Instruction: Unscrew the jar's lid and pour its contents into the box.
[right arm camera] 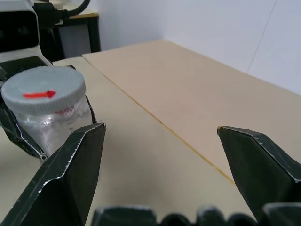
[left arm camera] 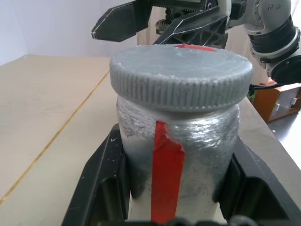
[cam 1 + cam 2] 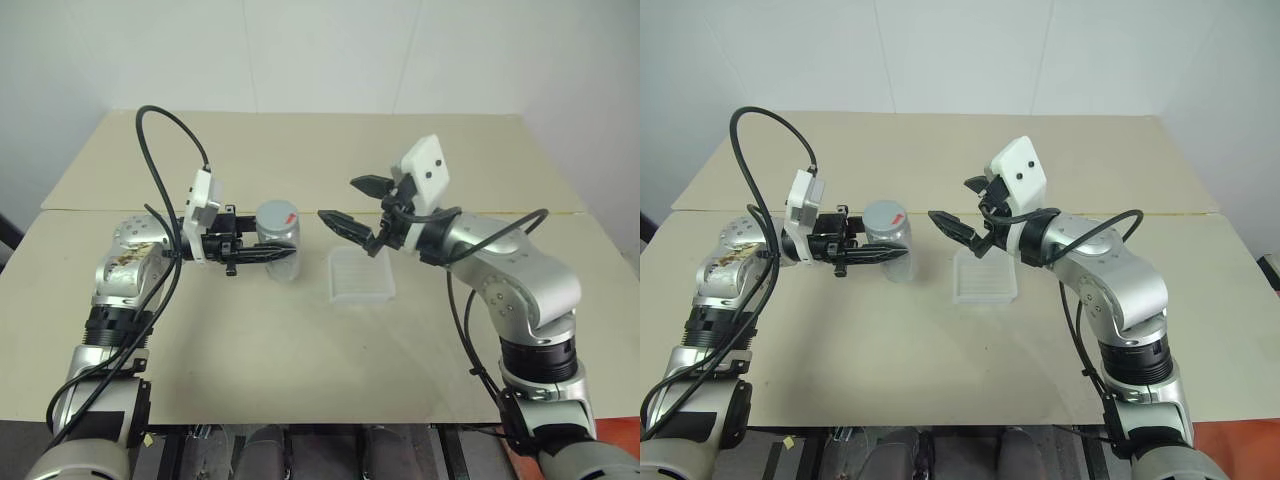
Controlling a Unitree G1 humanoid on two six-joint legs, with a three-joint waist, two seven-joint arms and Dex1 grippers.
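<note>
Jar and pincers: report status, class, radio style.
Left pincer shut on jar, lid on. Right pincer open, beside lid, apart. Box on table, nothing blocking.

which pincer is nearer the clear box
Right. The right pincer hangs open high above the table; the left pincer is off to the side, clamped on the jar.

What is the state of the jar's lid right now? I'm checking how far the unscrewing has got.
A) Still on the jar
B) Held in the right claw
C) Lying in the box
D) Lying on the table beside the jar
A: the grey lid sits on the jar, which the left claw grips, while the right claw stands open and empty.
</note>
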